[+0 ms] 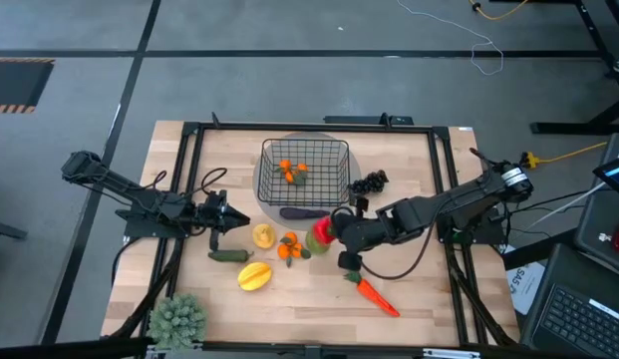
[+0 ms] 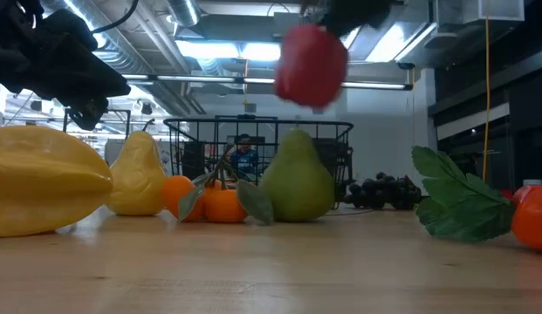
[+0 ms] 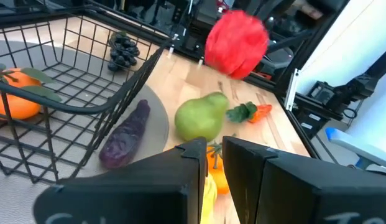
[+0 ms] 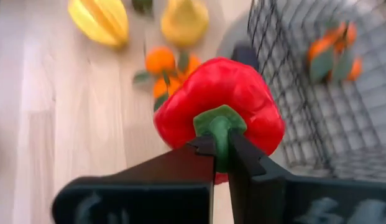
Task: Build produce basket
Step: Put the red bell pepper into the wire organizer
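Observation:
The black wire basket [image 1: 304,170] stands mid-table on a grey mat, with leafy tangerines [image 1: 292,172] inside. My right gripper [image 1: 336,231] hovers just off the basket's near right corner, shut on a red pepper [image 1: 322,233]. A purple eggplant [image 1: 302,211] lies along the basket's near wall. Near it rest a yellow pear [image 1: 263,235], tangerines [image 1: 288,246], a green pear [image 1: 307,247], a yellow star fruit [image 1: 253,275], a green chili pepper [image 1: 227,255], dark grapes [image 1: 369,182] and a carrot [image 1: 377,296]. My left gripper [image 1: 239,221] waits nearly shut left of the yellow pear. My right gripper pinches the pepper's green stem [image 4: 219,121] between its two fingers [image 4: 199,155]. The fingers reach in from the table's right, slanting downward. The pepper [image 2: 312,65] is lifted clear of the table, hanging beyond the fingertips with its stem toward the gripper.
A spiky pale-green potted plant [image 1: 177,319] sits at the table's near left corner. A black frame [image 1: 194,130] borders the wooden table. Bare wood lies at the near edge between the star fruit and the carrot. A person [image 2: 244,157] shows far behind the basket.

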`<state>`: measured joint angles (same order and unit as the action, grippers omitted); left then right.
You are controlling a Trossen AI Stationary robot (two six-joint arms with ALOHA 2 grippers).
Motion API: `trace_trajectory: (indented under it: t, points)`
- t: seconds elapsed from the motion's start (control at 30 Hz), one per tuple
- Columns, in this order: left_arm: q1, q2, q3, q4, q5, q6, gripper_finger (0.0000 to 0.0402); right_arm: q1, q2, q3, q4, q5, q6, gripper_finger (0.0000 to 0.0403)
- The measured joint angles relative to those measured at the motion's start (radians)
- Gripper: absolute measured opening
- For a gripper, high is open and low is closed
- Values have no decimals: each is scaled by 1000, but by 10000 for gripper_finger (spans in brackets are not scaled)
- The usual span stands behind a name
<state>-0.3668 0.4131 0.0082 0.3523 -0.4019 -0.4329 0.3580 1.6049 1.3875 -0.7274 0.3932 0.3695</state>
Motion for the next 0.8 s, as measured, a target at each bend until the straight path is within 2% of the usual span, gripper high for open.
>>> trace_trajectory:
  t: [0.33,0.67,0.8]
  points:
    - [0,0,0,0,0,0,41,-23,-1,128,47,206,-197,5]
    - [0,0,0,0,-1,0,41,-122,-1,188,37,227,-336,6]
    - [0,0,0,0,-1,0,41,-167,-1,227,-20,226,-357,6]
